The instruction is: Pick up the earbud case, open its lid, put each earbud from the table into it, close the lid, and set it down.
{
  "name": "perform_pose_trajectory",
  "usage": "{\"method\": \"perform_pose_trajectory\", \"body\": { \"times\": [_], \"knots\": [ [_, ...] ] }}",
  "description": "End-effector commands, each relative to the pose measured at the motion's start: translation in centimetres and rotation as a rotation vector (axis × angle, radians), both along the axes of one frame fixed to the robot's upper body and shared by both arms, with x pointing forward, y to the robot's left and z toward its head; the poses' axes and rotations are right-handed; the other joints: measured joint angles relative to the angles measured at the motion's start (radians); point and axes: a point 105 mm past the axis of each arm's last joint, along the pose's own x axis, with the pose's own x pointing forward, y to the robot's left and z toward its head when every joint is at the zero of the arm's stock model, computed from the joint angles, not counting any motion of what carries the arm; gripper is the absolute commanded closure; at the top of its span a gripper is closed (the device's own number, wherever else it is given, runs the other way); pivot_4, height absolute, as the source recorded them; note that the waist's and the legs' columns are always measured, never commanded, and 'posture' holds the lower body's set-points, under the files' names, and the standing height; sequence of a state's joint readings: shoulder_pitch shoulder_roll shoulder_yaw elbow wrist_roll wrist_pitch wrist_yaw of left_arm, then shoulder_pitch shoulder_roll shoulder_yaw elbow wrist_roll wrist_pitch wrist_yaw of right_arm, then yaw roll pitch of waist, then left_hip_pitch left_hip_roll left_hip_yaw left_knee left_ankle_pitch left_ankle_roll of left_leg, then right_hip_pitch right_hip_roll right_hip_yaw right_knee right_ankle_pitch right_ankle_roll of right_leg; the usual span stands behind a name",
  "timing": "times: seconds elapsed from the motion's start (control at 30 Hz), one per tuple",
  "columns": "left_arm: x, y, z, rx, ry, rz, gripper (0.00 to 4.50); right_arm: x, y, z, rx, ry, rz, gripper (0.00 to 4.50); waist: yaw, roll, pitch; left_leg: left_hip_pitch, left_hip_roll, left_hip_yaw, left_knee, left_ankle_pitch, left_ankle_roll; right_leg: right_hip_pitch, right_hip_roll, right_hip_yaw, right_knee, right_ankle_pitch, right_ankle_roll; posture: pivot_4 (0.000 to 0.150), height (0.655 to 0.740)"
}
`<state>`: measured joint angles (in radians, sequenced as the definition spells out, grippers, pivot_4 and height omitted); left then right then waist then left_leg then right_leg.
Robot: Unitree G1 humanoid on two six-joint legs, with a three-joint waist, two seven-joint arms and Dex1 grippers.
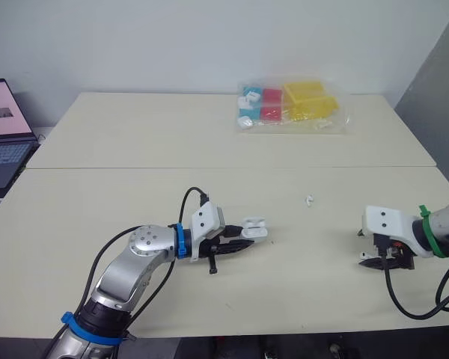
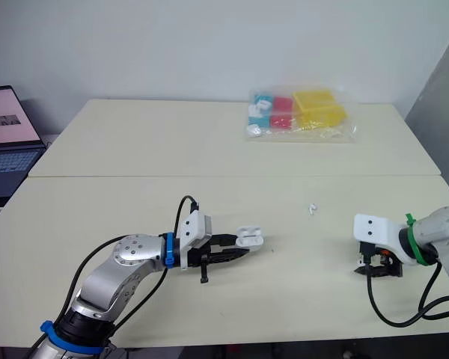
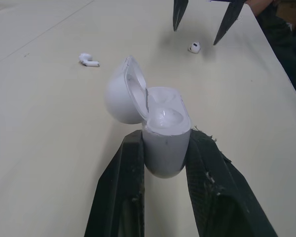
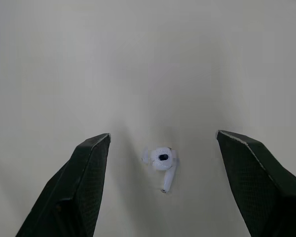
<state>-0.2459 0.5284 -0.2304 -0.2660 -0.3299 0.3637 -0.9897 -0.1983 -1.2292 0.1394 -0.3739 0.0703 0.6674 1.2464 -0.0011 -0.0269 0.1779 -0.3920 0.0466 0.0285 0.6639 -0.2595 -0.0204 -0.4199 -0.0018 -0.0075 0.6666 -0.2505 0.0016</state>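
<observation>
Left wrist view first: the left hand [image 1: 241, 241] has the earbud case [image 3: 164, 136] clamped between its two black fingers, squeezing the lower body from both sides. The lid is flipped open and hinged back to one side. From the head camera, that case sits low over the front middle of the counter [image 1: 135, 194], at the tip of the left arm.

Over to the right. The right hand [image 4: 162, 137] is spread wide and holding nothing, its fingers [image 4: 84, 182] straddling one earbud [image 4: 161, 160]. That earbud lies on the counter between them, clear of both fingers. It's near the front right of the counter, well apart from the case.

The other earbud [image 1: 310, 200] lies loose on the counter, out between the two hands and a little farther back.

At the far edge there's a clear plastic bag [image 1: 292, 105] of coloured blocks, and an open laptop [image 1: 4, 142] stands off to the left.
</observation>
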Motion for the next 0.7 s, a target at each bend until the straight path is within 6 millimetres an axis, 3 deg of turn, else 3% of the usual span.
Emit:
{"method": "perform_pose_trajectory", "body": {
  "times": [0.03, 0.7],
  "knots": [
    [-0.3, -0.6, 0.8, -0.017, -0.045, -0.019, 3.73, 0.0, -0.5, 0.2, -0.081, -0.014, -0.006, 0.94, 0.0, 0.0, 0.0, 0.0, 0.0, 0.0, 0.0, 0.0, 0.0, 0.0, 0.0, 0.0, 0.0, 0.0, 0.0, 0.15, 0.7358],
    [-0.7, -0.8, 0.4, -0.015, -0.041, -0.012, 3.73, 1.7, -1.6, -1.4, -0.122, 0.01, -0.034, 0.94, -0.001, 0.0, 0.0, 0.0, 0.0, 0.0, 0.0, 0.0, 0.0, 0.0, 0.0, 0.0, 0.0, 0.0, 0.0, 0.15, 0.7358]
  ]
}}
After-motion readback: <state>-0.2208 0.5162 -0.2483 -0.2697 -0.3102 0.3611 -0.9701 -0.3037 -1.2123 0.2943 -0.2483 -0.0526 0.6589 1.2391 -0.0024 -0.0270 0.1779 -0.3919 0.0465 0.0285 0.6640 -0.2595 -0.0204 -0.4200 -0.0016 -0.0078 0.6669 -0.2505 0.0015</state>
